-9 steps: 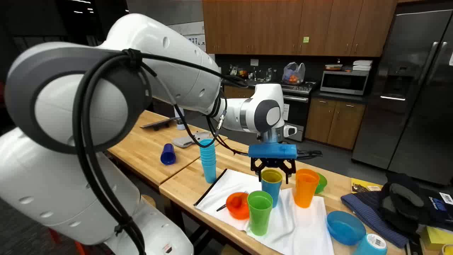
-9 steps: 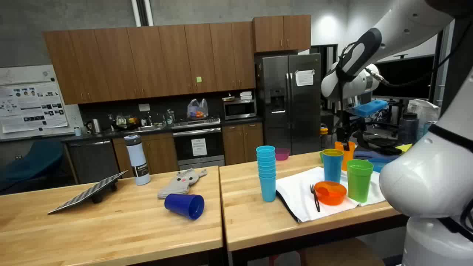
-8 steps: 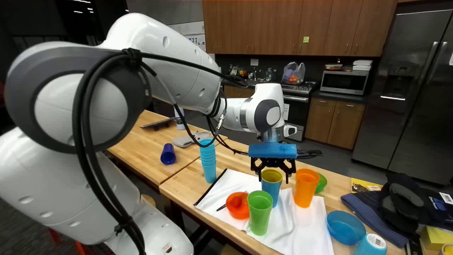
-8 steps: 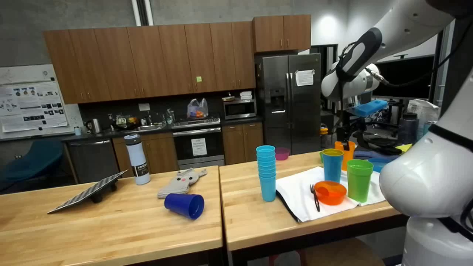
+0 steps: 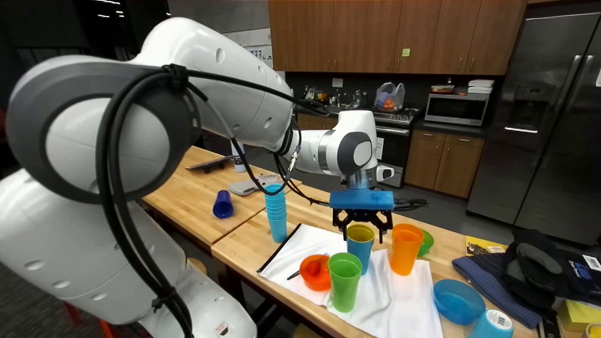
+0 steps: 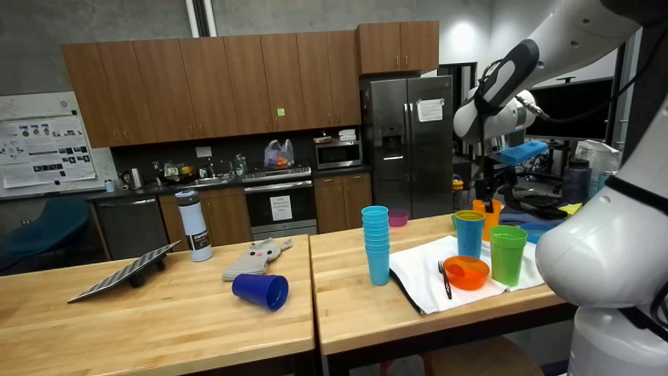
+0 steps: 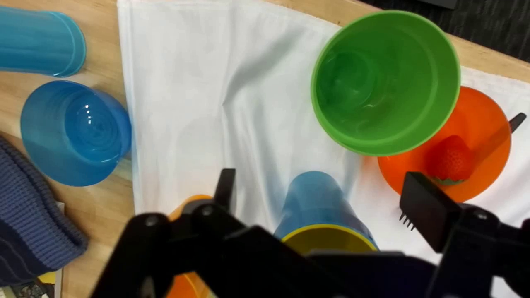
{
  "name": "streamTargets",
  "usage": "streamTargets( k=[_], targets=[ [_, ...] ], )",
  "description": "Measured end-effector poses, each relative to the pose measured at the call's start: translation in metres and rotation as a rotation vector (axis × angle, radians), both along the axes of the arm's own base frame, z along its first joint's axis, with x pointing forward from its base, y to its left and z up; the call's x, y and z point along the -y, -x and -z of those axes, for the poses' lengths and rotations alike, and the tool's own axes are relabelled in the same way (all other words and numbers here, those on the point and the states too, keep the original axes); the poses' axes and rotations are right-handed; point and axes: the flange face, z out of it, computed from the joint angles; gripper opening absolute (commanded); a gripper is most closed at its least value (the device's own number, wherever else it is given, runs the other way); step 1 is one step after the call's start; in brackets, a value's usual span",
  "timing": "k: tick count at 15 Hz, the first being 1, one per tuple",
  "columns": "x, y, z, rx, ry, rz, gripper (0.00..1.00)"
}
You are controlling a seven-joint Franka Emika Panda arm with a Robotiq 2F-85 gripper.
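Note:
My gripper (image 5: 363, 236) is open and points down, with nothing between its fingers. A blue cup with a yellow inside (image 5: 360, 256) stands upright on a white cloth (image 5: 408, 305), between and just below the fingers; in the wrist view the cup (image 7: 316, 198) shows between them. I cannot tell whether they touch its rim. An orange cup (image 5: 405, 251) stands close beside one finger. A green cup (image 5: 344, 284) stands nearer the table's edge, beside an orange bowl (image 5: 315, 272). In the wrist view a strawberry (image 7: 450, 159) lies in the bowl. A dark fork (image 6: 446, 284) lies partly behind it.
A tall stack of light blue cups (image 6: 377, 245) stands beside the cloth. A blue bowl (image 5: 458, 300), a light blue cup (image 5: 493, 325) upside down and a knitted hat (image 5: 495, 286) lie beyond the orange cup. A dark blue cup (image 6: 261, 290) lies on the adjoining table.

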Motion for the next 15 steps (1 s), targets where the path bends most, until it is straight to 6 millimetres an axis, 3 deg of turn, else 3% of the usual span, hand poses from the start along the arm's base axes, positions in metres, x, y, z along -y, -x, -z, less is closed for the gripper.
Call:
streamTargets(
  k=[5,7,15],
  targets=[
    [0.001,0.0,0.0,0.001,0.004,-0.002,1.0],
    [0.01,-0.001,-0.005,0.018,0.037,-0.025,1.0],
    [0.102,0.005,-0.051,0.265,0.114,-0.123,1.0]
  ],
)
